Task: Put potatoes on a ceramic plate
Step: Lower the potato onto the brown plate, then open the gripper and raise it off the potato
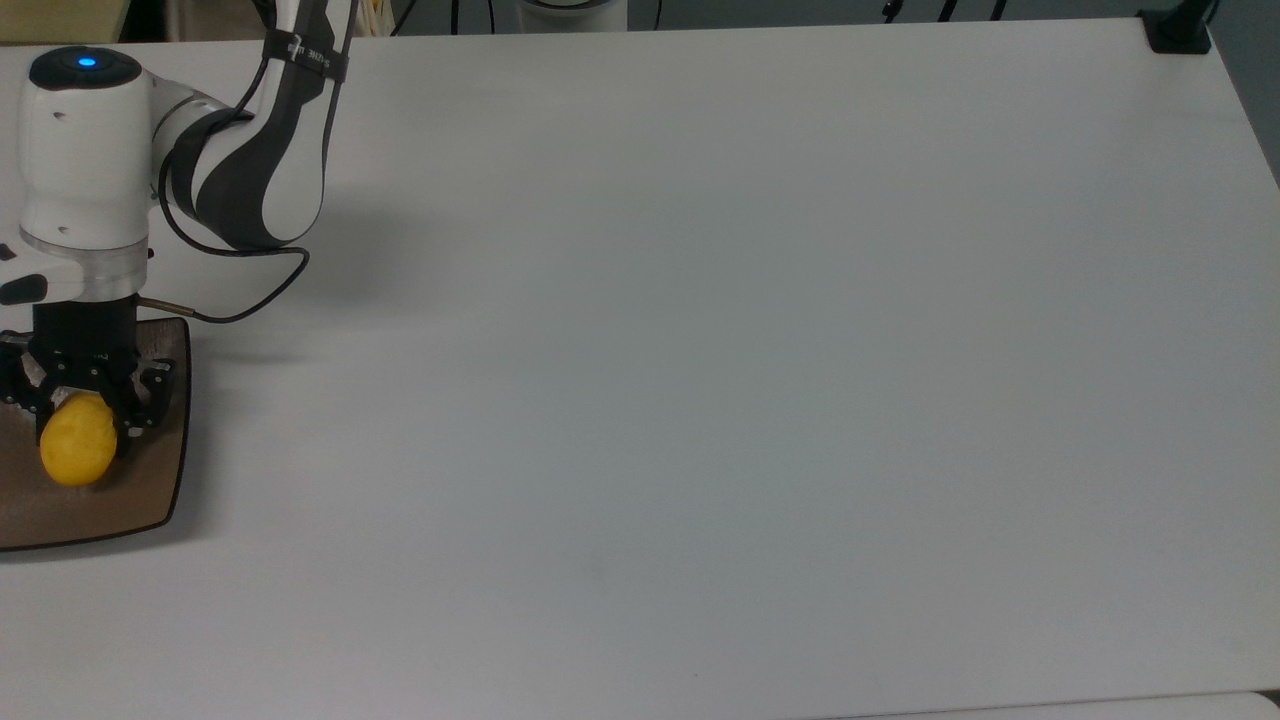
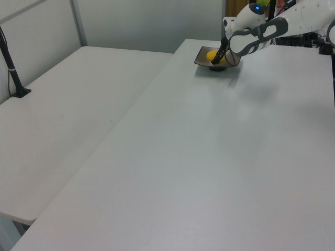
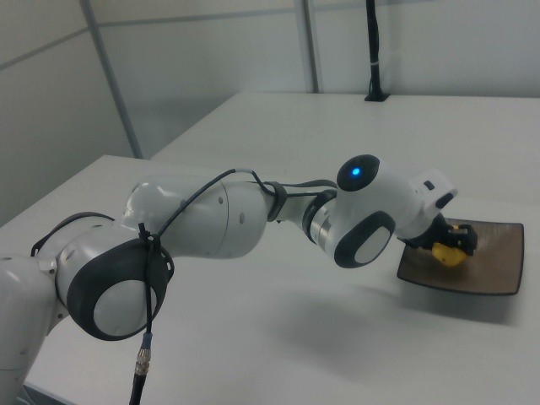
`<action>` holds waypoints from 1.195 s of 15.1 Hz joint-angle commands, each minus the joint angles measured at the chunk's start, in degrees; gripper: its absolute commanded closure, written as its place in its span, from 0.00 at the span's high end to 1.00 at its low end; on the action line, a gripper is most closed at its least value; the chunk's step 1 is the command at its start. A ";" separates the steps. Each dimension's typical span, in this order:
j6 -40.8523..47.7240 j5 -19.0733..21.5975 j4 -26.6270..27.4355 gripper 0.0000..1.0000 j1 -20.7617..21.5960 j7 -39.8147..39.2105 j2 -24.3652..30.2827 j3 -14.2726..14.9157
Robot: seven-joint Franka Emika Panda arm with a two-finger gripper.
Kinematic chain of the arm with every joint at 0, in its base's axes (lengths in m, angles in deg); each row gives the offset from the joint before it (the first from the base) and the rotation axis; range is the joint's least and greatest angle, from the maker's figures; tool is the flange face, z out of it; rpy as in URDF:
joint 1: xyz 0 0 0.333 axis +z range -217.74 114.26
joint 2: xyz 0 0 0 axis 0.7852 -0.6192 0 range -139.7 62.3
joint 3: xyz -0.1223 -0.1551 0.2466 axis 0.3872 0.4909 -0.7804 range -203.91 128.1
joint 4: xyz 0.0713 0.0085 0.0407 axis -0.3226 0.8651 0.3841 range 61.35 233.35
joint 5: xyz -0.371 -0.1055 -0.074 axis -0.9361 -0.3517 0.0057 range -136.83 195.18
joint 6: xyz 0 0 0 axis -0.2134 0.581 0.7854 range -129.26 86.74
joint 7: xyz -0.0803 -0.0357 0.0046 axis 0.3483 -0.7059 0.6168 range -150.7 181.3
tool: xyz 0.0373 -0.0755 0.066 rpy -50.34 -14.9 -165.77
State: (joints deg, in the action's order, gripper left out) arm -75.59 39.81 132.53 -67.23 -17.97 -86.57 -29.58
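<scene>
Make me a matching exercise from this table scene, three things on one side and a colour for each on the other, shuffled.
Things:
1. potato
2. ceramic plate
3. table

Colours:
A. white
B. bright yellow
C. glossy tan-brown

Pairs: 1-B, 2-C, 3-A

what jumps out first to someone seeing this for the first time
A bright yellow potato sits over the brown ceramic plate at the top view's left edge, gripped by the black gripper. The white arm fills the right view's middle, above a broad white table.
</scene>
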 commanded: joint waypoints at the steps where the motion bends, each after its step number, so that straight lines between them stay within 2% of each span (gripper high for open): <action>1: -0.48 0.26 -0.66 0.97 -0.42 -1.19 -0.21 -0.50; 2: -0.48 0.26 -0.57 1.00 -0.42 -1.10 -0.12 -0.50; 5: -0.13 0.26 1.27 1.00 -0.68 -1.10 2.68 -0.50; 10: 2.32 0.26 14.26 1.00 2.39 -1.01 17.60 -0.33; 12: 11.15 0.17 16.48 1.00 2.57 -1.01 24.28 -0.24; 14: 25.55 0.00 16.05 1.00 2.66 -1.10 30.52 -0.24; 18: 47.19 0.17 15.69 1.00 3.71 1.17 40.99 -0.24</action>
State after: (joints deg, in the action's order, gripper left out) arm -40.75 39.79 142.85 -64.93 -17.96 -55.50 -29.81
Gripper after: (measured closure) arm 0.000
